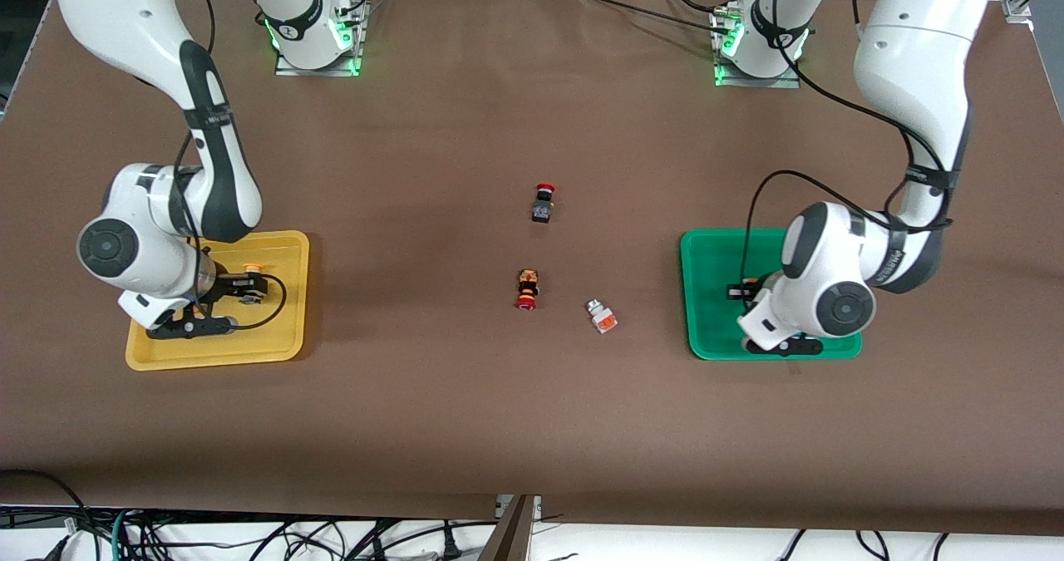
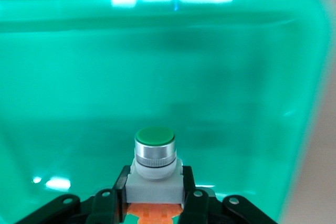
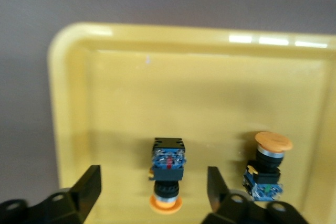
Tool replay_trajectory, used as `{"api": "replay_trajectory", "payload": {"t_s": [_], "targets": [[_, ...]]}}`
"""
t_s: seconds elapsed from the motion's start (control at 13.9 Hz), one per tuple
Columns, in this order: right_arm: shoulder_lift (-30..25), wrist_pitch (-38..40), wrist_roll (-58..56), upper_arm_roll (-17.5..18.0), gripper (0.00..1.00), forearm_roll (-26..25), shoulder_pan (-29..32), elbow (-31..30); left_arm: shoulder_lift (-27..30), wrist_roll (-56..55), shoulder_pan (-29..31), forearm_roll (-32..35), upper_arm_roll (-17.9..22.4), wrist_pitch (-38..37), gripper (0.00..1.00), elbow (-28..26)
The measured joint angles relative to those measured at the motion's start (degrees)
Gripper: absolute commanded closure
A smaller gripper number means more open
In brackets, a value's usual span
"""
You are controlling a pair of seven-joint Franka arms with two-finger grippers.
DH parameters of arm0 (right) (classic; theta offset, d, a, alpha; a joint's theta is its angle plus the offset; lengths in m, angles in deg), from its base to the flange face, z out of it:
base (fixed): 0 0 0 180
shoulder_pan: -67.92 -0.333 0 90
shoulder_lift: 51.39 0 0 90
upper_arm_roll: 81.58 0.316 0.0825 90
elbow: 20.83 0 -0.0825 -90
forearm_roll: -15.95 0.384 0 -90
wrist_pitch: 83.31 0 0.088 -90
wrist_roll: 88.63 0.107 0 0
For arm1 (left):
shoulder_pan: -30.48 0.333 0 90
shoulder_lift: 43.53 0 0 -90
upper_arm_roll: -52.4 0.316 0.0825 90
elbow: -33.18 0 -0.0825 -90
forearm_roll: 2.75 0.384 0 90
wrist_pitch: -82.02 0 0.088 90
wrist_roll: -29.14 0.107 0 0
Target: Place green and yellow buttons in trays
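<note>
A: Left gripper [image 2: 154, 203]?
B: Clamped on a green-capped button [image 2: 154, 167] by its white body, over the green tray [image 2: 63, 77].
A: Right gripper [image 3: 153, 190]?
B: Fingers spread wide over the yellow tray [image 3: 73, 103]. One yellow-capped button [image 3: 168, 174] lies on the tray floor between the fingers, touching neither. A second yellow-capped button [image 3: 268, 166] sits just beside it in the same tray.
A: Rest?
B: Another white-bodied button [image 1: 600, 315] mid-table, near a red-capped switch [image 1: 527, 288]; a second red-capped switch [image 1: 543, 202] farther from the front camera.
</note>
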Motion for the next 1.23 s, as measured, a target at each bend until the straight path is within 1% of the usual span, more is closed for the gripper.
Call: {"api": "replay_trajectory", "payload": {"t_s": [0.07, 0.14, 0.22, 0.29, 0.5, 0.58, 0.72, 0.79, 0.87, 1.01, 1.15, 1.23], "targets": [[-1.04, 4.12, -0.02, 0.14, 0.00, 0.02, -0.16, 2.59, -0.51, 1.58, 2.12, 1.26, 0.02, 0.19, 0.78, -0.37], [-1.87, 9.10, -0.02, 0.24, 0.00, 0.04, -0.28, 5.84, -1.21, 2.97, 4.25, 1.90, 0.03, 0.80, 0.35, -0.63], [-2.41, 14.18, -0.02, 0.27, 0.00, 0.07, -0.35, 9.31, -2.12, 4.04, 6.05, 2.04, 0.03, 1.72, 0.19, -0.77], [-2.81, 18.84, -0.02, 0.27, 0.00, 0.09, -0.37, 12.70, -3.10, 4.59, 7.16, 2.04, -0.04, 2.36, 0.00, -0.82], [-3.24, 29.96, -0.03, 0.04, 0.00, 0.10, -0.32, 20.67, -4.04, 4.43, 7.28, 1.20, -1.44, 3.14, 0.00, -0.27], [-3.31, 32.10, -0.03, 0.05, 0.00, 0.11, -0.32, 22.44, -3.73, 4.40, 7.02, -0.65, -2.14, 2.49, 0.00, 0.77], [-4.86, 33.95, -0.02, 0.52, 0.00, 0.18, 0.01, 24.29, -2.75, 3.99, 6.54, -7.02, -3.62, -1.96, 0.00, 4.23], [-6.65, 34.52, 0.22, 1.92, 0.00, 0.17, 1.17, 24.18, -2.28, 3.20, 6.09, -10.16, -4.13, -3.84, 0.00, 6.05], [-9.01, 35.10, 1.04, 4.57, 0.00, -0.01, 3.51, 23.61, -1.87, 2.01, 5.36, -12.33, -4.34, -4.91, 0.00, 7.22], [-14.09, 35.95, 1.95, 9.87, 0.00, -1.35, 8.47, 21.26, -1.83, -2.62, 2.42, -14.23, -4.65, -5.17, 0.00, 7.69], [-19.11, 36.01, 2.01, 14.08, 0.00, -3.28, 11.82, 17.63, -2.49, -11.72, -3.26, -14.72, -4.77, -2.25, 0.00, 8.01], [-21.08, 35.99, 2.02, 15.44, 0.00, -3.53, 12.65, 15.80, -2.89, -16.14, -5.88, -14.74, -4.78, -0.51, 0.00, 8.36]]}}
